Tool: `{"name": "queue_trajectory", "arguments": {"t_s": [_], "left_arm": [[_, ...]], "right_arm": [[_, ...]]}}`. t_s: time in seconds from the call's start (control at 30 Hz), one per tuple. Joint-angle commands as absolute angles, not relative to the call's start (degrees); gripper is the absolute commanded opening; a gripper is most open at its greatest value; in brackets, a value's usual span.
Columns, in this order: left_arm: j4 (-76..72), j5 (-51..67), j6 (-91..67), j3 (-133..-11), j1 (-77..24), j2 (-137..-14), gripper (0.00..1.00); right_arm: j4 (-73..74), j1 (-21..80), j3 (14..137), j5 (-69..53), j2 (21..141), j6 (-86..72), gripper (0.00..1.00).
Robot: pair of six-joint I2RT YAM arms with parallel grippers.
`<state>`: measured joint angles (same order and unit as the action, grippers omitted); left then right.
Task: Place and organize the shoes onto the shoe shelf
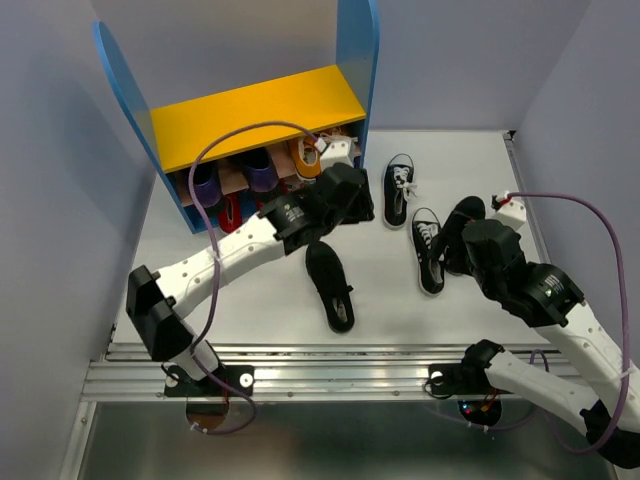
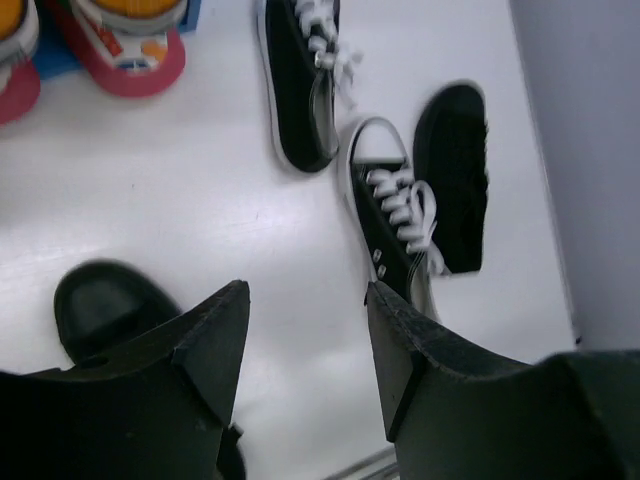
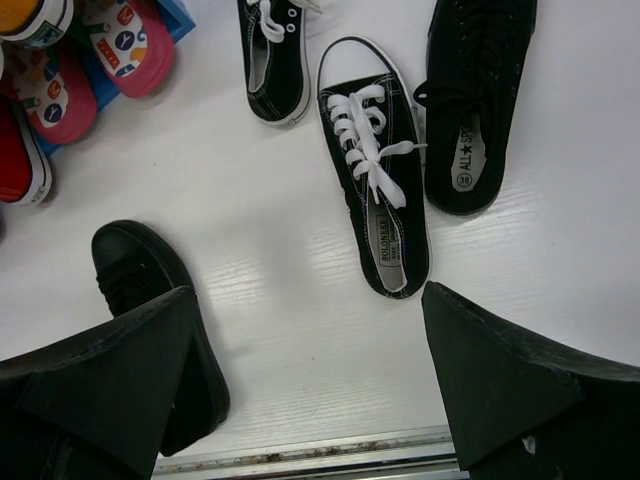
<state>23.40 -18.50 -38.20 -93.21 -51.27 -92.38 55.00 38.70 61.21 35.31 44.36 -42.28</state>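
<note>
The shoe shelf [image 1: 255, 108] has blue side panels and a yellow top board. A pair of orange sneakers [image 1: 305, 158] stands on its lower level. Two black canvas sneakers [image 1: 398, 190] [image 1: 428, 250] lie on the table to its right. One all-black shoe [image 1: 330, 285] lies mid-table, another [image 1: 466, 216] is partly under my right arm. My left gripper [image 1: 345, 195] is open and empty well above the table beside the shelf; it also shows in the left wrist view [image 2: 305, 340]. My right gripper [image 1: 478, 240] is open and empty above the table, as the right wrist view [image 3: 310, 350] shows.
Purple and red shoes [image 1: 232, 195] fill the shelf's lower level, and pink shoes [image 3: 125, 45] stand at its front. Grey walls close in left, back and right. A metal rail [image 1: 330, 365] runs along the near edge.
</note>
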Motion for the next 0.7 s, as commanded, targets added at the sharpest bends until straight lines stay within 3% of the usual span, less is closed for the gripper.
{"name": "queue_trajectory", "arguments": {"t_s": [0.0, 0.23, 0.5, 0.6, 0.67], "left_arm": [[28.0, -21.9, -40.9, -80.2, -56.1, -84.6, 0.60], [28.8, -21.6, -48.0, -65.1, -57.8, -72.9, 0.60], [30.5, -24.1, -50.2, -64.2, -57.3, -66.6, 0.60], [30.9, -25.0, -50.9, -64.1, -57.1, -64.7, 0.60], [30.4, -25.0, -50.9, -63.9, -56.9, -63.1, 0.60]], "right_arm": [[54.1, 38.7, 64.3, 36.4, 44.0, -41.4, 1.00], [51.6, 38.7, 59.8, 39.2, 49.2, -40.7, 1.00], [44.9, 36.0, 57.4, 35.8, 61.4, -38.6, 0.99], [38.1, 33.9, 55.8, 31.6, 64.4, -35.7, 0.78], [36.1, 32.4, 56.5, 30.2, 67.0, -34.1, 0.72]]}}
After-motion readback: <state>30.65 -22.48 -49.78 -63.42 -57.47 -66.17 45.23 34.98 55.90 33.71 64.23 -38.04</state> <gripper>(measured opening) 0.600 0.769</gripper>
